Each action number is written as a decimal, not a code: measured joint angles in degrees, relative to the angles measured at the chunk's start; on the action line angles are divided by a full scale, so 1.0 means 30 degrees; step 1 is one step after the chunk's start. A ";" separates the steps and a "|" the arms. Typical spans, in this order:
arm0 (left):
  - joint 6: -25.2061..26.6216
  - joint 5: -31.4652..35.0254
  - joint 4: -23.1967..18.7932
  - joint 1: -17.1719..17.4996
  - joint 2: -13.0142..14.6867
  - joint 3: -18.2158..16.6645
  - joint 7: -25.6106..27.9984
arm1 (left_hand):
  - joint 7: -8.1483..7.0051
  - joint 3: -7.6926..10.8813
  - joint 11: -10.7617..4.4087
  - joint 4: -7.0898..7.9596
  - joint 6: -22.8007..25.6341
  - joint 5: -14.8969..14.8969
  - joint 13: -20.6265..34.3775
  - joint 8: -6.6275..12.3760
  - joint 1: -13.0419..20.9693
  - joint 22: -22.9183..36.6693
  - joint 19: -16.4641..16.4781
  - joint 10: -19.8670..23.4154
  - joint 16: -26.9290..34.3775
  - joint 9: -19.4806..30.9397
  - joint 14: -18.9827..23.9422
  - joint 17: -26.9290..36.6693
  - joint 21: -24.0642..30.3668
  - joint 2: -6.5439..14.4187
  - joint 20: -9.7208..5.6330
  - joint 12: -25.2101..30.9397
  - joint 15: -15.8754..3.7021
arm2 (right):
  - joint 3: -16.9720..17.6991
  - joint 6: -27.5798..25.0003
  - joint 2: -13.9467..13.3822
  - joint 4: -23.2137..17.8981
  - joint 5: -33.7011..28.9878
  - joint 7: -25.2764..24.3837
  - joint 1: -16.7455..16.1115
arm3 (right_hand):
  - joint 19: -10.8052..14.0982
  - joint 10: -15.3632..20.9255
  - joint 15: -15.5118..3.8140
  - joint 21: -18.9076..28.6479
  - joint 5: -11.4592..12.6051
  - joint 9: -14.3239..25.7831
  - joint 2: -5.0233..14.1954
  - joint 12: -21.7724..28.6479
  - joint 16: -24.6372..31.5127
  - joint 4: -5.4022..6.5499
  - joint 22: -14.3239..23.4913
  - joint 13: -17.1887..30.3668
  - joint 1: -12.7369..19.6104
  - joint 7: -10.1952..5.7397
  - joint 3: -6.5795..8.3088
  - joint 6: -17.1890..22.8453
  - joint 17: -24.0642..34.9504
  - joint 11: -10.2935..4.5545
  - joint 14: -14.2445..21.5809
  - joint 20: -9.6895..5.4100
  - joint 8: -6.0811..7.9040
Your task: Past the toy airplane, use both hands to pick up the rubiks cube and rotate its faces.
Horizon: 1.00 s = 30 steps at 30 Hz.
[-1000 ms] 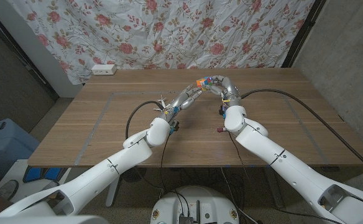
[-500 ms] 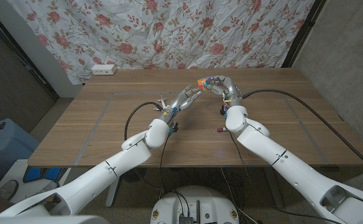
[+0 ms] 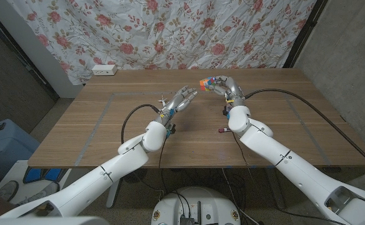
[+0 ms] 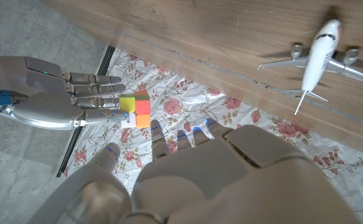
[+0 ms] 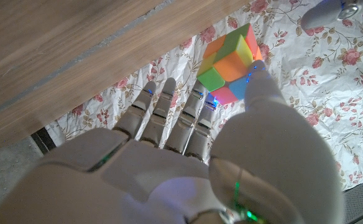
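right hand [image 3: 223,86] grips the rubiks cube [image 3: 204,82] above the wooden table [image 3: 282,125], left hand [image 3: 181,99] released, fingers spread, near the toy airplane [image 4: 321,56].

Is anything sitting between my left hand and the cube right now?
No. In the head view the left hand is open, apart from the cube held by the right hand; only bare air above the table separates them.

Floral curtain [image 3: 170,31] behind wooden table [image 3: 95,131], grey walls [image 3: 351,37]
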 measured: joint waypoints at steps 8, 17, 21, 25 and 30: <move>-0.0328 -0.0626 -0.0515 0.0661 0.0328 -0.0740 0.0167 | 0.0107 -0.0079 -0.0100 -0.0079 -0.0107 0.0000 -0.0045 -0.0001 0.0000 0.0001 0.0333 0.0513 0.0087 -0.0001 0.0000 0.0001 0.0000 0.0000 0.0098 0.0117 0.0000 | -0.0038 -0.0151 -0.0376 -0.0229 -0.0179 0.0426 0.0001 | 0.0000 0.0000 0.0000 0.0000 0.0000 -0.0006 0.0000 -0.0021 -0.0001 0.0029 0.0000 0.0000 0.0000 0.0000 -0.0079 0.0000 -0.0001 0.0000 0.0000 0.0000 -0.0049; -0.1268 -0.1608 -0.0694 0.1179 0.0516 -0.1430 0.0278 | 0.0240 -0.0078 -0.0048 -0.0078 -0.0242 0.0163 -0.0044 -0.0108 0.0000 0.0001 0.0669 0.0956 0.0086 -0.0002 0.0000 0.0002 0.0118 0.0000 0.0054 0.0282 0.0000 | -0.0147 -0.0406 -0.0921 -0.0604 -0.0482 0.0820 -0.0015 | 0.0000 -0.0001 0.0000 0.0000 -0.0001 -0.0002 0.0000 -0.0072 -0.0001 0.0029 0.0000 -0.0002 0.0000 -0.0001 -0.0131 0.0000 -0.0001 -0.0001 0.0000 -0.0001 -0.0070; -0.1735 -0.2179 -0.0709 0.1470 0.0569 -0.1827 0.0316 | 0.0343 -0.0084 -0.0128 -0.0084 -0.0344 0.0163 -0.0043 -0.0108 0.0000 0.0001 0.0898 0.1083 0.0086 -0.0002 0.0000 -0.0001 0.0187 0.0000 0.0009 0.0282 0.0000 | -0.0216 -0.0523 -0.1208 -0.0755 -0.0713 0.1077 -0.0016 | 0.0000 0.0000 0.0000 0.0000 -0.0003 0.0003 0.0000 -0.0077 -0.0002 0.0027 0.0000 -0.0004 0.0000 -0.0001 -0.0133 0.0000 -0.0001 -0.0001 0.0000 -0.0001 -0.0076; -0.1956 -0.2446 -0.0709 0.1700 0.0604 -0.2183 0.0331 | 0.0371 -0.0136 -0.0200 -0.0136 -0.0587 0.0163 -0.0043 -0.0108 0.0000 0.0001 0.0972 0.1156 0.0086 -0.0002 0.0000 -0.0094 0.0186 0.0000 0.0083 0.0282 0.0000 | -0.0267 -0.0587 -0.1382 -0.0840 -0.0951 0.1391 -0.0016 | 0.0000 -0.0001 0.0000 0.0000 -0.0005 0.0008 0.0000 -0.0145 -0.0002 0.0056 0.0000 0.0004 0.0000 0.0000 -0.0209 -0.0001 -0.0001 -0.0001 0.0000 -0.0001 -0.0128; -0.2717 -0.3407 -0.0544 0.2023 0.0545 -0.2769 0.0396 | 0.0476 -0.0133 -0.0128 -0.0133 -0.0693 0.0163 -0.0042 -0.0108 0.0000 0.0001 0.1104 0.1289 0.0086 -0.0003 -0.0001 -0.0093 0.0185 0.0000 0.0011 0.0282 0.0000 | -0.0444 -0.0699 -0.1931 -0.1062 -0.1378 0.1933 0.0063 | 0.0000 0.0000 0.0000 0.0000 -0.0007 0.0010 0.0001 -0.0162 -0.0002 0.0055 0.0000 0.0042 -0.0001 -0.0001 -0.0209 0.0000 -0.0002 -0.0002 0.0000 -0.0001 -0.0145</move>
